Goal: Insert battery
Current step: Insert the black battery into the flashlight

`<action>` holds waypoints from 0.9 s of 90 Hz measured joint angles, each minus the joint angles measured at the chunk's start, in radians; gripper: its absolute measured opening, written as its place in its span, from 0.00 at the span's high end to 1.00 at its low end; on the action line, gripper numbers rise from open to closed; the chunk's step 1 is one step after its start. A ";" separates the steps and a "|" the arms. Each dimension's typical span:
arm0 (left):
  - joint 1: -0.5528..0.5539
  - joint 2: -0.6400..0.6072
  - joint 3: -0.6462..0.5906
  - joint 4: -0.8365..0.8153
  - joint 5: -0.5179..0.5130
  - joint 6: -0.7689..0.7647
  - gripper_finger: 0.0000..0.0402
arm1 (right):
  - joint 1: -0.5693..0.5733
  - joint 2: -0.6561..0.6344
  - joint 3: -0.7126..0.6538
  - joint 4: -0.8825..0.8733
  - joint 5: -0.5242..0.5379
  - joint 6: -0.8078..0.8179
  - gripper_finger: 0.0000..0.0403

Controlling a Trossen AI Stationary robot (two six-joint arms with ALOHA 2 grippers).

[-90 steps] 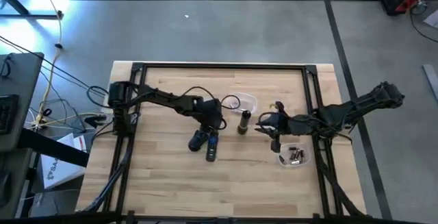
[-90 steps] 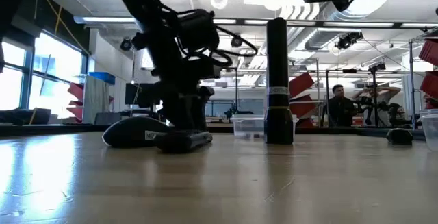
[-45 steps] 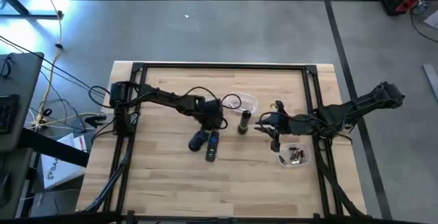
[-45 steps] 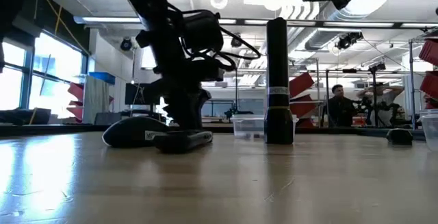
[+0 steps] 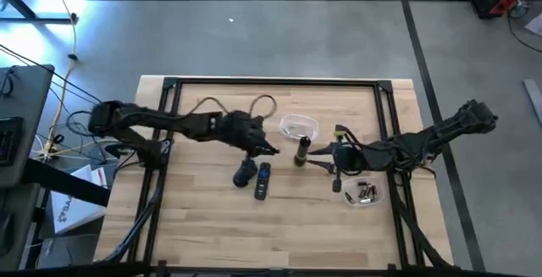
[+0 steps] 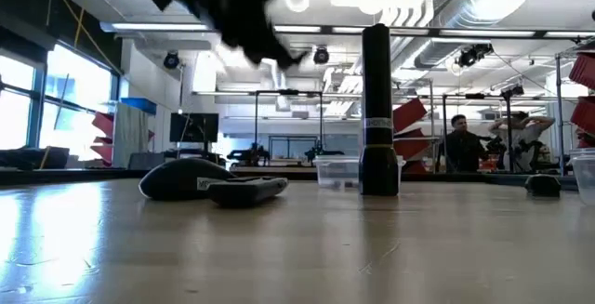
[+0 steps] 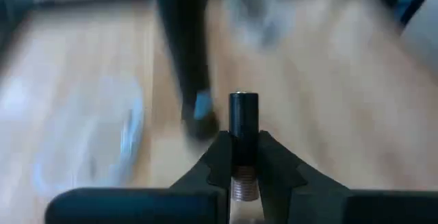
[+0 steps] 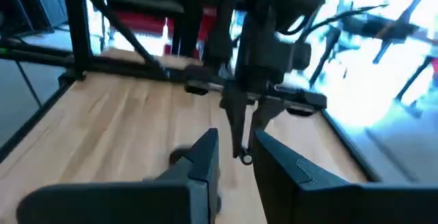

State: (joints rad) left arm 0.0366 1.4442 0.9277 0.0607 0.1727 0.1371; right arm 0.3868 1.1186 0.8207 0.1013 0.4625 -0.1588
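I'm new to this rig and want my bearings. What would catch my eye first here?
The left pincer, lifted above mid-table, is shut on a battery, seen sharply in its wrist view. Just beyond it, an upright flashlight stands near the table's centre, tall and dark in the low view, with the right pincer open beside it.

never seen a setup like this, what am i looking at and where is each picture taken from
Two dark robot arms work at a pale wooden table. One camera looks straight down, one sits at table height, and one rides on each wrist. On the table lie a black computer mouse, a black remote control, an upright black cylindrical flashlight, an empty clear plastic tub and a clear dish of loose batteries. The left gripper, raised above the mouse and remote, pinches a small dark battery. The right gripper hangs open near the flashlight, holding nothing.
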 joint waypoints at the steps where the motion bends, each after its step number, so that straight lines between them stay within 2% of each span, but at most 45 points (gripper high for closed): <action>1: -0.003 -0.006 -0.006 0.014 0.003 -0.001 0.96 | -0.002 0.005 0.000 0.017 -0.006 -0.011 0.84; 22: -0.073 -0.053 -0.050 0.288 0.025 0.058 0.96 | -0.052 0.109 -0.001 0.283 -0.149 -0.158 0.77; 44: -0.111 -0.049 -0.051 0.422 0.028 0.128 0.96 | -0.096 0.201 -0.001 0.469 -0.276 -0.209 0.75; 81: -0.108 0.008 -0.051 0.528 0.019 0.156 0.96 | -0.139 0.304 -0.001 0.619 -0.302 -0.227 0.75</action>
State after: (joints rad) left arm -0.0715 1.4522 0.8768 0.5889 0.1917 0.2934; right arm 0.2480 1.4229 0.8200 0.7208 0.1600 -0.3862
